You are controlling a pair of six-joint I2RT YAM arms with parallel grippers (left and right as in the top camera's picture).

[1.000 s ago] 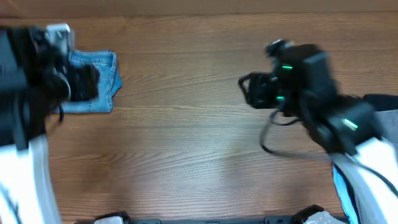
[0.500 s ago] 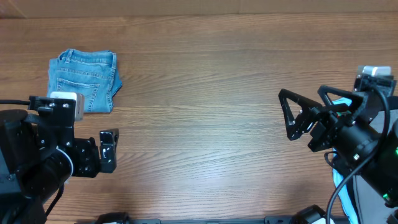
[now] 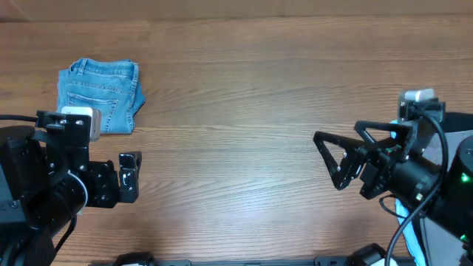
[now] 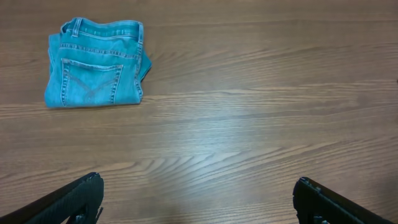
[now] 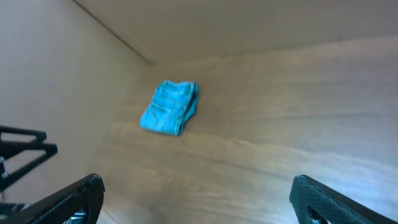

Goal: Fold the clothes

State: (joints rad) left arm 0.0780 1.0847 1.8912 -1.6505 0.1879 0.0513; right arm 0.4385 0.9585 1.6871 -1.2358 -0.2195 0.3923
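Note:
The clothes, light blue jeans (image 3: 100, 96), lie folded into a small rectangle at the table's far left, a stitched back pocket facing up. They also show in the left wrist view (image 4: 96, 62) and the right wrist view (image 5: 169, 107). My left gripper (image 3: 133, 179) hangs open near the front left, well short of the jeans, with only bare wood between its fingers (image 4: 198, 186). My right gripper (image 3: 338, 144) is open at the front right, far from the jeans, and holds nothing (image 5: 196, 186).
The wooden table (image 3: 244, 89) ends at a back edge along the top of the overhead view. A strip of pale blue cloth (image 3: 401, 216) shows under the right arm at the front right. The left arm (image 5: 22, 143) shows at the right wrist view's left edge.
Both arms have pulled back from over the table toward the front edge, and both grippers have opened. The left arm no longer covers the folded jeans.

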